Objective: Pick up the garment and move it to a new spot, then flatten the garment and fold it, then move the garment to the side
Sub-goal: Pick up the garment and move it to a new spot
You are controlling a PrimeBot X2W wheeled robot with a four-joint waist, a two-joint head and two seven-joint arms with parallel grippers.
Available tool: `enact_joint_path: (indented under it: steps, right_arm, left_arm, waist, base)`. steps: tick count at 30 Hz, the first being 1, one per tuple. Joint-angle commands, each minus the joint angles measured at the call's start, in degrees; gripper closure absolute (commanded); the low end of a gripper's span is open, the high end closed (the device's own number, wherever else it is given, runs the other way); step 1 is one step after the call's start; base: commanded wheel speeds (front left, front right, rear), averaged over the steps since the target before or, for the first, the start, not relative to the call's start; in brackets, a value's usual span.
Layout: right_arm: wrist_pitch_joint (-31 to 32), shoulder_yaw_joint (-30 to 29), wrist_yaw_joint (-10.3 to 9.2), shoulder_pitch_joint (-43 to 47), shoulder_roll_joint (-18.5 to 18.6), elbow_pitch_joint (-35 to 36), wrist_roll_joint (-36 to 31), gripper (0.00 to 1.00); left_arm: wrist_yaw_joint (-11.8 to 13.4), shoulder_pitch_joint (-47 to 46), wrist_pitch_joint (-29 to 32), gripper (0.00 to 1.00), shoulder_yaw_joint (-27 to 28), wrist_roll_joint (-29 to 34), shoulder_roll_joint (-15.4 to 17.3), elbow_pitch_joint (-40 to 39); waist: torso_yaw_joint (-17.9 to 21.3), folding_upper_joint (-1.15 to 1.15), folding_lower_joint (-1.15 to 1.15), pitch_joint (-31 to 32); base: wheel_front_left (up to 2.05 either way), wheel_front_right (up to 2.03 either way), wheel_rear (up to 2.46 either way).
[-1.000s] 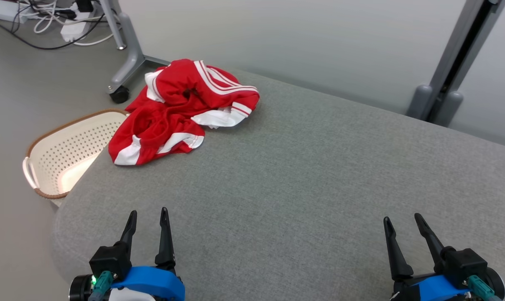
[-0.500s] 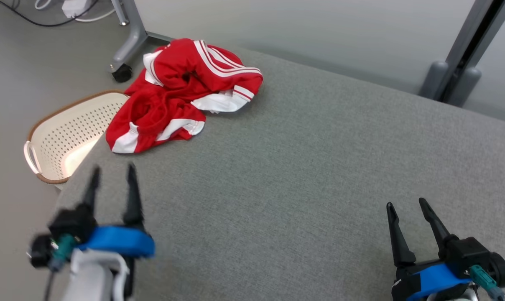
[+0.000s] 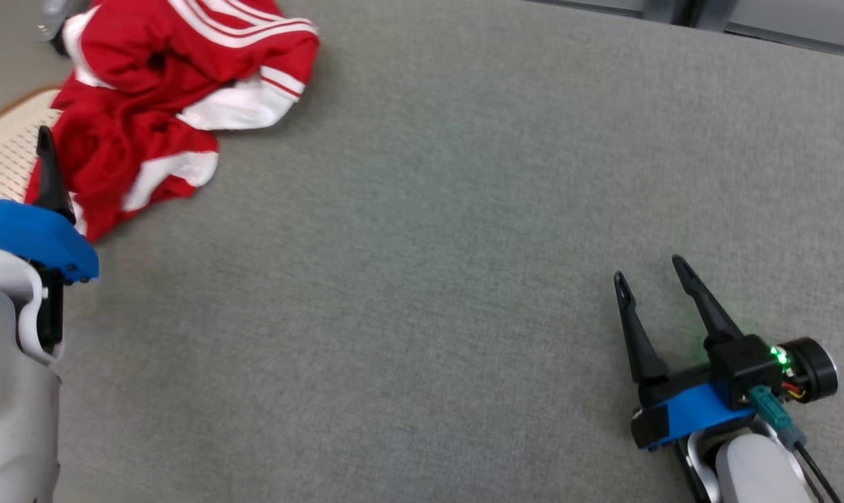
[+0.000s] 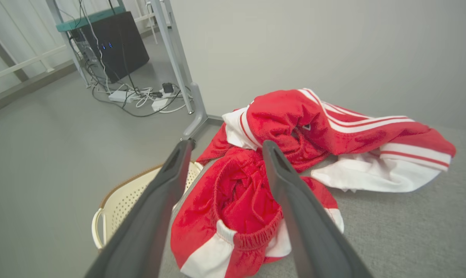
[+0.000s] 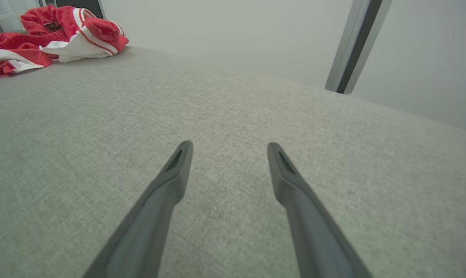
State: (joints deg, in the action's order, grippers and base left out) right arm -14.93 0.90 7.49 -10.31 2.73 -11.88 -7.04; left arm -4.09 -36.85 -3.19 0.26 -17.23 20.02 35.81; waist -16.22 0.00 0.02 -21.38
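Note:
The garment (image 3: 153, 105) is a crumpled red piece with white stripes and panels, lying at the far left corner of the grey padded table (image 3: 429, 230); it also fills the middle of the left wrist view (image 4: 294, 154) and shows small at the top left of the right wrist view (image 5: 55, 31). My left gripper (image 3: 11, 147) hangs open just short of the garment's near edge, its fingers (image 4: 283, 181) spread with nothing between them. Low on the right, my right gripper (image 3: 649, 269) stands open over bare table, far from the garment.
A cream perforated basket (image 4: 121, 200) with a brown rim sits on the floor beside the table's left edge, under the garment's overhang. A wheeled grey stand leg (image 4: 186, 96), cables and a dark box (image 4: 113, 42) lie beyond. A grey post (image 5: 352, 42) rises behind the table.
My left gripper has gone forward and left, up to the garment's near edge. The head camera has tilted down and turned, so the whole picture shifted. Both grippers stayed open.

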Motion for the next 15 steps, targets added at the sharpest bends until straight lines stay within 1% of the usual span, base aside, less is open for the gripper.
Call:
enact_joint_path:
  steps: [1,3,7,9,14,15]
  right_arm:
    - [0.2,0.5,0.01,-1.7,0.3,0.4,-0.6,0.00]
    - [0.3,0.6,0.01,-2.3,0.3,0.5,-1.1,0.00]
    - [0.5,0.4,0.00,-3.1,0.3,0.4,-1.9,0.00]
    - [0.5,0.4,0.00,-3.5,0.4,0.4,-2.1,0.00]
    - [0.5,0.9,-0.01,-4.3,0.4,0.4,-2.0,0.00]
    - [0.5,1.1,-0.01,-4.6,0.4,0.4,-1.9,0.00]
  left_arm:
    - [-0.8,-1.7,1.4,0.00,-0.6,-0.4,0.4,3.4]
    - [-1.5,-2.6,2.0,0.00,-1.7,-0.1,1.3,5.9]
    - [-3.0,-3.6,4.2,0.00,-3.8,-2.2,0.7,10.3]
    - [-3.1,-4.3,4.7,0.00,-4.6,-2.6,1.7,12.1]
    - [-3.4,-5.2,4.8,0.00,-6.5,-2.6,2.6,15.1]
    - [-3.4,-5.9,4.9,0.00,-7.8,-1.8,3.3,16.4]
  waist:
    - [0.9,0.00,-0.02,-2.0]
    - [1.6,0.00,-0.02,-3.5]
    - [2.3,0.00,-0.02,-5.6]
    - [2.6,0.00,-0.02,-6.3]
    - [3.2,0.00,-0.02,-7.4]
    - [3.5,0.00,-0.02,-7.9]
  base:
    - [0.00,0.00,0.00]
    - [0.00,0.00,0.00]
    - [0.00,0.00,0.00]
    - [0.00,0.00,0.00]
    - [0.00,0.00,0.00]
    - [0.00,0.00,0.00]
